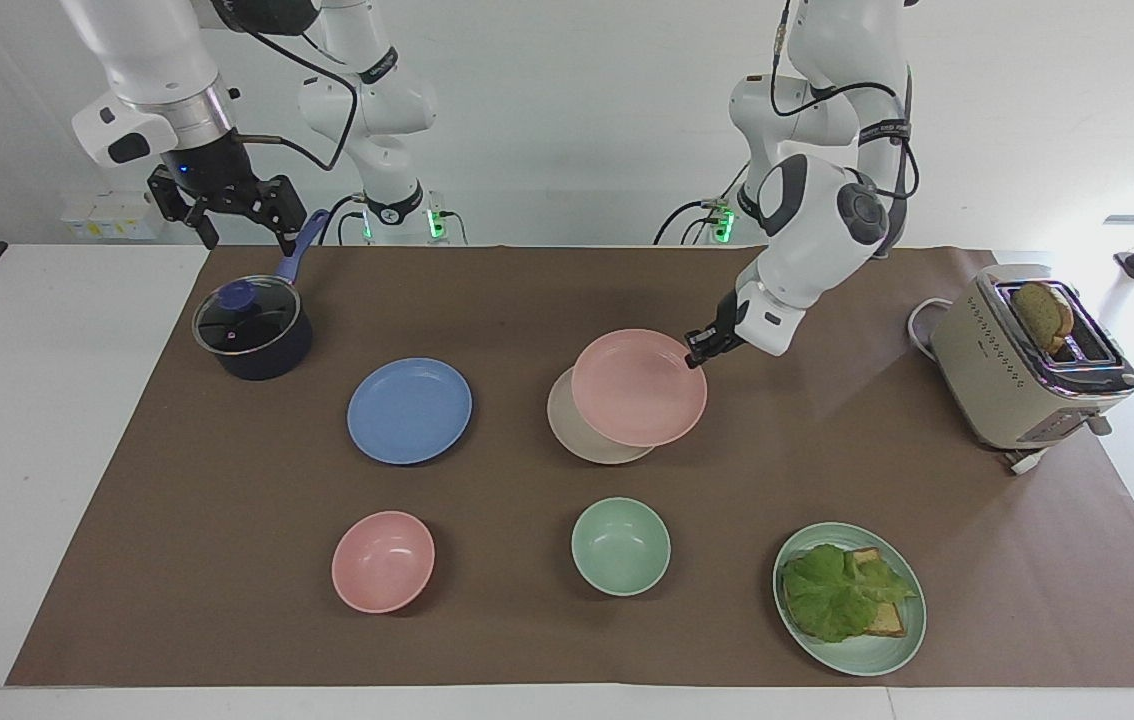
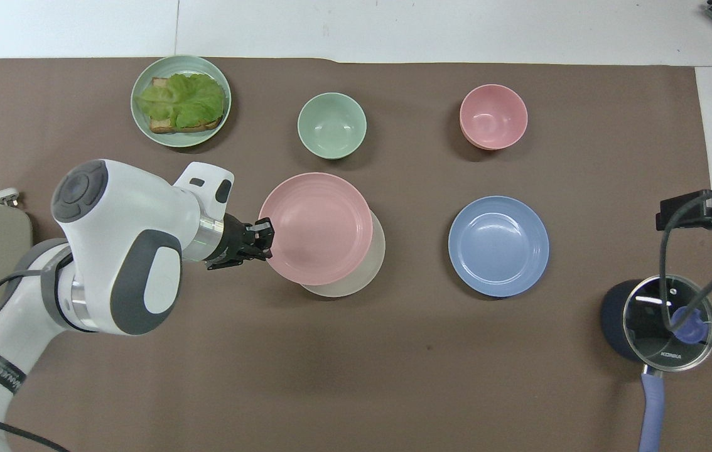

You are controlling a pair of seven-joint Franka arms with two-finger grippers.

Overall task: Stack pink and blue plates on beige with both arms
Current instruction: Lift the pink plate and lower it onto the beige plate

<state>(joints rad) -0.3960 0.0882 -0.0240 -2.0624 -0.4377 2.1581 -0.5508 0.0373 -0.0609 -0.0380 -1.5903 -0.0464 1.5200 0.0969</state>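
My left gripper (image 1: 697, 358) (image 2: 265, 238) is shut on the rim of the pale pink plate (image 1: 639, 387) (image 2: 315, 227). It holds the plate in the air over the beige plate (image 1: 577, 435) (image 2: 356, 285) and covers most of it. A crescent of beige still shows at the edge toward the right arm's end. The blue plate (image 1: 409, 410) (image 2: 498, 246) lies flat on the brown mat beside the beige one, toward the right arm's end. My right gripper (image 1: 245, 232) hangs open and holds nothing, high above the mat.
A dark pot with a glass lid (image 1: 252, 328) sits at the right arm's end. A beige toaster (image 1: 1027, 370) with bread sits at the left arm's end. Farther from the robots stand a pink bowl (image 1: 383, 560), a green bowl (image 1: 620, 546) and a green plate (image 1: 902, 650) with lettuce and toast.
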